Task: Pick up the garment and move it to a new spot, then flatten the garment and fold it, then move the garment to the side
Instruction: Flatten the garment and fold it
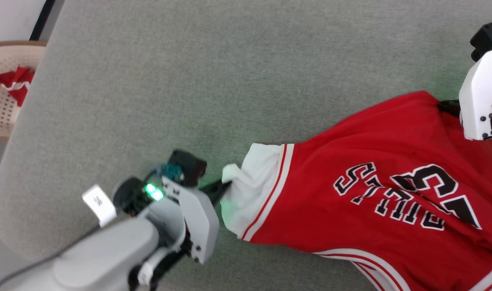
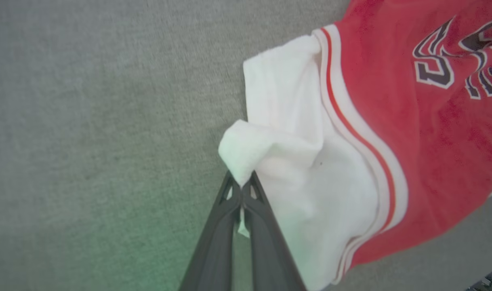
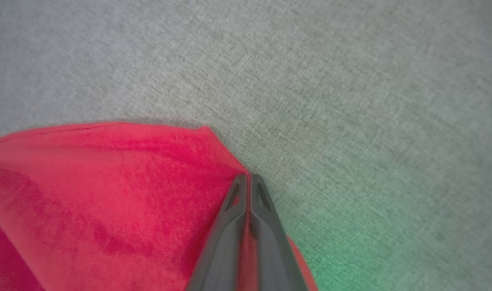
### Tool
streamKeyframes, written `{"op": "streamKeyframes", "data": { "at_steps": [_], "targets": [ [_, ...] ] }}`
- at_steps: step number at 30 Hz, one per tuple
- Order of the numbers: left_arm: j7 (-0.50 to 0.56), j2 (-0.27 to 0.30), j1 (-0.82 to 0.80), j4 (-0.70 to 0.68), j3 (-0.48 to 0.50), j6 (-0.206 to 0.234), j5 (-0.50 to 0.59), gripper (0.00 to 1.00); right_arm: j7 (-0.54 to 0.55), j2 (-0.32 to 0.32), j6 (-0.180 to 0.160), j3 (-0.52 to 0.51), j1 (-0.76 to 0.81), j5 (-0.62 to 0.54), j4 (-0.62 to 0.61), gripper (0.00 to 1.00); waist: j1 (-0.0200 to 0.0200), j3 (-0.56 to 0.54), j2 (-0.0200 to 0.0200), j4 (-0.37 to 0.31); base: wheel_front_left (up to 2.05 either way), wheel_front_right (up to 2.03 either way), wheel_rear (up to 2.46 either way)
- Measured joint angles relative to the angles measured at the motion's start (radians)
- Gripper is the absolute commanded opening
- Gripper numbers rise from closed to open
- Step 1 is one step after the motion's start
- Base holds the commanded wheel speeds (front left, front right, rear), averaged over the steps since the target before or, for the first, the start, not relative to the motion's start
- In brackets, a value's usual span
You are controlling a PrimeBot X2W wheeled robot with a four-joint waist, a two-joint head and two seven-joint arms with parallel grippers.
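The garment [image 1: 371, 186], a red jersey with white sleeves and black-white chest lettering, lies spread on the grey table [image 1: 230, 72] at the right. My left gripper [image 1: 226, 185] is shut on the edge of its white sleeve [image 2: 278, 161], with a fold of white cloth pinched between the fingertips [image 2: 246, 190]. At the far right, my right gripper [image 1: 446, 106] is shut on the red hem of the garment [image 3: 108, 194], its dark fingers [image 3: 256, 194] pressed together at the cloth's edge.
A beige perforated basket [image 1: 1, 89] stands beyond the table's left edge with a small bunched red-and-white cloth [image 1: 15, 83] in it. Bare grey table stretches across the top and left of the head view.
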Motion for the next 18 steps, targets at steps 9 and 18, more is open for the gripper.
{"op": "streamKeyframes", "data": {
  "at_steps": [9, 18],
  "targets": [
    [0.221, 0.074, -0.267, 0.004, 0.037, -0.054, 0.016, 0.0, -0.098, -0.024, -0.002, 0.004, -0.05, 0.024, -0.031, 0.0, 0.0, -0.063, 0.0, -0.042, 0.0, 0.0, 0.0],
    [0.354, 0.081, -0.562, 0.186, 0.085, -0.163, 0.054, 0.0, -0.2, -0.036, -0.002, -0.019, -0.144, 0.011, -0.083, 0.0, 0.0, -0.139, 0.0, -0.097, 0.0, 0.0, 0.0]
  ]
}}
